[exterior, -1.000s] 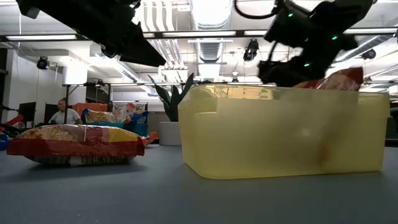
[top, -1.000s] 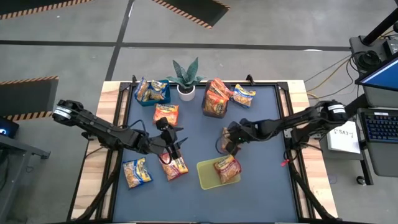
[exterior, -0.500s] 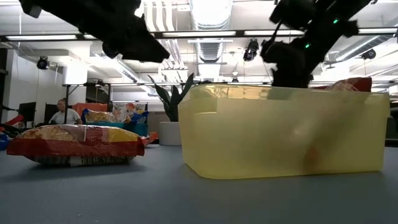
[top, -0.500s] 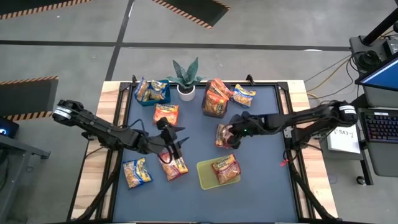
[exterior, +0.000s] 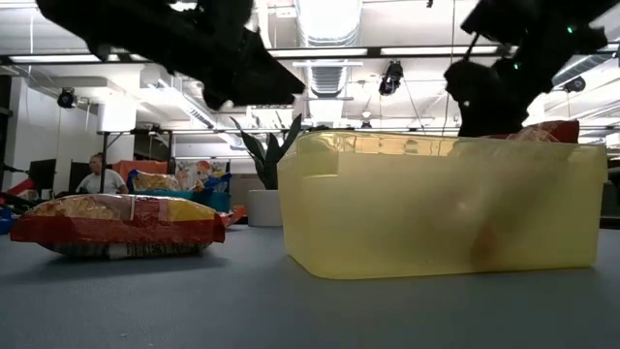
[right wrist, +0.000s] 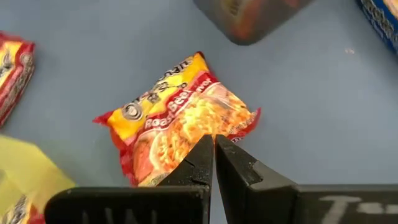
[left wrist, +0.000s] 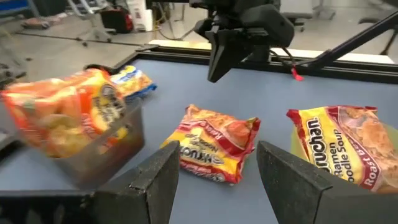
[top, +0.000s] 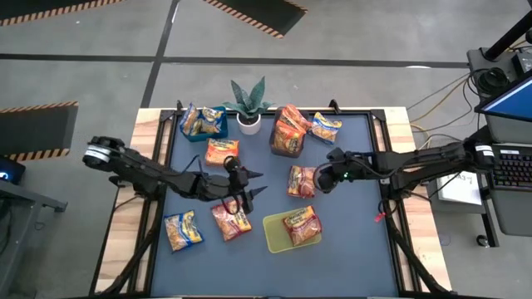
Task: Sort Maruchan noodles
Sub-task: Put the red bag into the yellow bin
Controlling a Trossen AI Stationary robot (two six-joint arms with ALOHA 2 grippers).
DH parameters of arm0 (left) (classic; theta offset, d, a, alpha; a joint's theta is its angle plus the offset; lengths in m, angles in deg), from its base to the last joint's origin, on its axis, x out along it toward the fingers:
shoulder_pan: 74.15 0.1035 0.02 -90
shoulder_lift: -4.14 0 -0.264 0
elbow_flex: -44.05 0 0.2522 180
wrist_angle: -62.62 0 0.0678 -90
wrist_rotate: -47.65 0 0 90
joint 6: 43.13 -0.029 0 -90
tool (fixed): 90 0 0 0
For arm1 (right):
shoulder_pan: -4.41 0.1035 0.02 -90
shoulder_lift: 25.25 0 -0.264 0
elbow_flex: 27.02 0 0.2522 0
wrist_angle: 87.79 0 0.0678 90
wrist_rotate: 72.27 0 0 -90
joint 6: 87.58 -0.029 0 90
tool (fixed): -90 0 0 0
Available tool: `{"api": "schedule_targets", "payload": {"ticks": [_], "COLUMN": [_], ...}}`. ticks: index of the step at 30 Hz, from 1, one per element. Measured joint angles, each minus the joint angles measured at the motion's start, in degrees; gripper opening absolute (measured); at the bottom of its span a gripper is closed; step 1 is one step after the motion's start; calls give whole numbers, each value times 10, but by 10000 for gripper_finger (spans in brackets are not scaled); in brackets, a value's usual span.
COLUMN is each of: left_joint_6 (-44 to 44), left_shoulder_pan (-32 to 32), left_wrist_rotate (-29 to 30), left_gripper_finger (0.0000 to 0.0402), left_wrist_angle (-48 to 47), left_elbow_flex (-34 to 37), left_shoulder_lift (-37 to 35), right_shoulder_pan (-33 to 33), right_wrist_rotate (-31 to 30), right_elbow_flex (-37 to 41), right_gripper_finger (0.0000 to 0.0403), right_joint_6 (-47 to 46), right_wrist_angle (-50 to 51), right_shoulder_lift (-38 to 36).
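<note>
So the right gripper hangs over the middle of the worktop with its jaws pressed together, holding nothing, right above a red ramen packet lying flat between the dark clear bin and the yellow-green bin. That yellow-green bin has one packet inside. The left gripper floats nearby with its jaws spread, also empty, above another loose packet. More noodles sit in the blue bin by the potted plant.
</note>
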Motion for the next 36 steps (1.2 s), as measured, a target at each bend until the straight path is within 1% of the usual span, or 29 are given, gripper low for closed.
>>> {"api": "schedule_targets", "payload": {"ticks": [6,9,13,18,22,28,32,36], "left_joint_6": [0,0,-11,-31,-30,-30,-30,-30], "left_shoulder_pan": [45,64,88,113,130,132,132,137], "left_wrist_rotate": [-88,-107,-146,-155,-166,-174,-174,-174], "left_gripper_finger": [196,194,184,153,114,55,31,15], "left_wrist_angle": [91,95,97,95,95,97,94,95], "left_elbow_flex": [-3,-24,-64,-105,-123,-152,-173,-176], "left_shoulder_lift": [76,113,166,225,258,298,324,335], "right_shoulder_pan": [0,0,0,0,0,0,0,0], "right_wrist_rotate": [4,5,5,4,4,5,11,50], "right_elbow_flex": [73,89,89,80,74,66,62,61], "right_gripper_finger": [9,9,9,9,9,16,42,87], "right_joint_6": [-54,-75,-81,-79,-78,-90,-119,-134], "right_wrist_angle": [-113,-127,-129,-130,-131,-130,-129,-128], "right_shoulder_lift": [3,3,3,3,3,3,3,3]}}
